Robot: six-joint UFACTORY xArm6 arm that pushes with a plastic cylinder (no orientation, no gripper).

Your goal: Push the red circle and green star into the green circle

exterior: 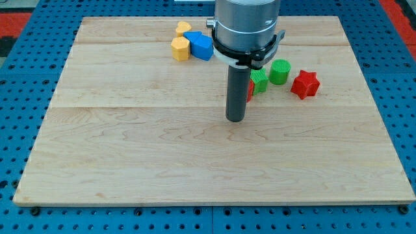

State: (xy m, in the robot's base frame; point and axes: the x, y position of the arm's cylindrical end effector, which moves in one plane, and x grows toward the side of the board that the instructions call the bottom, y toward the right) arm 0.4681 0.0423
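Observation:
My tip (234, 119) rests on the board just below and left of the block cluster at the view's upper right. The red circle (250, 90) is mostly hidden behind the rod; only a red sliver shows at the rod's right edge. The green star (259, 81) sits right beside it, touching or nearly touching. The green circle (279, 71) stands just to the right of the green star, with a small gap or light contact. I cannot tell whether the tip touches the red circle.
A red star (305, 84) lies right of the green circle. At the view's top, a yellow heart (184, 28), a yellow hexagon (180, 49) and a blue block (201, 46) are bunched together. The wooden board (130, 149) lies on a blue pegboard.

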